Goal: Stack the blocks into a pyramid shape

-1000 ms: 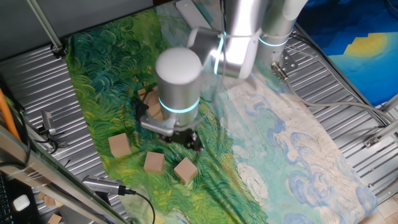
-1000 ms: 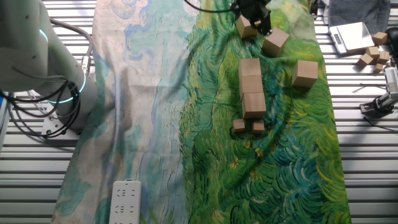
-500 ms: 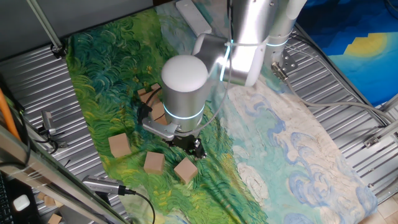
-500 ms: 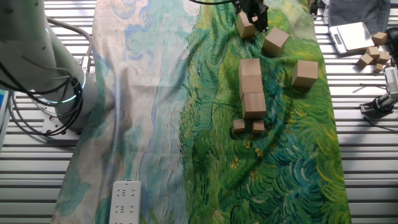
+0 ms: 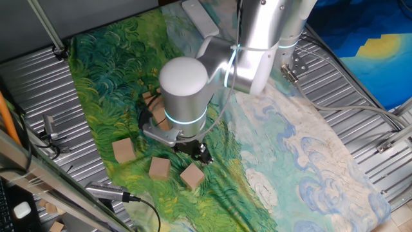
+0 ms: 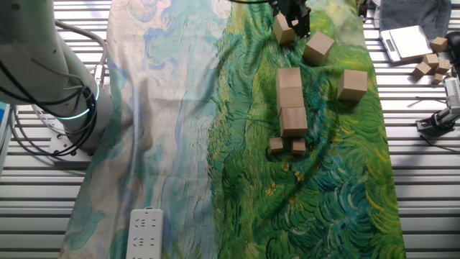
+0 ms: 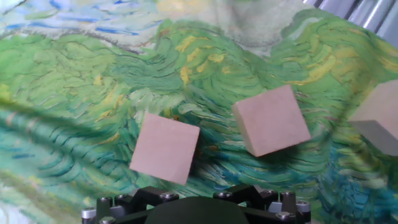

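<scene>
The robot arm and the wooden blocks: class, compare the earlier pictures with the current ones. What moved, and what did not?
The silver robot arm barely moved over the loose blocks: its tool stayed by the nearest plain tan wooden block and still hangs just above it. Nothing was gripped or released. That block, its two loose neighbours and the row of joined blocks on the green painted cloth did not move.

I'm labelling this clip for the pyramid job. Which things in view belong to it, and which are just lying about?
Job:
- gripper
- row of blocks
- block next to the gripper
- turned block
- outer block

Lying about:
- power strip
- small cubes off the cloth
- two small cubes by the row, probably spare
</scene>
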Robot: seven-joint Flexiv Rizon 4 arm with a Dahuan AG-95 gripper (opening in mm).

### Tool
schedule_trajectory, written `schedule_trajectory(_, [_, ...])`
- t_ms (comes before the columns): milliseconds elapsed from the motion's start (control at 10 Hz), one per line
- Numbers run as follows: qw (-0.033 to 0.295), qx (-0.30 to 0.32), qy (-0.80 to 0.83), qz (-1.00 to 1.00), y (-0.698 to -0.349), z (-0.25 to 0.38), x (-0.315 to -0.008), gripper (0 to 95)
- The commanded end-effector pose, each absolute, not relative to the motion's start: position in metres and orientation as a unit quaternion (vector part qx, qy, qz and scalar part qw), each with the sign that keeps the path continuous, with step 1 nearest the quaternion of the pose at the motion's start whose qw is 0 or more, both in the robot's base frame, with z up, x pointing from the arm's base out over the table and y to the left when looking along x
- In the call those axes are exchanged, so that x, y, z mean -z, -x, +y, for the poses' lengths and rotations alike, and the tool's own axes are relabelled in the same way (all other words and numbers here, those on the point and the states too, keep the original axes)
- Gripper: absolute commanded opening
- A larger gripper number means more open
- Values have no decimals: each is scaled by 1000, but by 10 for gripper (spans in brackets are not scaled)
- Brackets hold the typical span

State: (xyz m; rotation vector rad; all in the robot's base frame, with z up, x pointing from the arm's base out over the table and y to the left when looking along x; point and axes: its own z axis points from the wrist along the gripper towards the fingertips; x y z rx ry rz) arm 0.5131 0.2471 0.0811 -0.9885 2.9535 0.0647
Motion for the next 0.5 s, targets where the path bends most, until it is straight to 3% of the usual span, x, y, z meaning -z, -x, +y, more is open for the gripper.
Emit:
schedule_trajectory(100, [1,-20,323,946,-512,248,-81,950])
schedule_trajectory(500, [-4,-27,311,950,-512,248,-81,950])
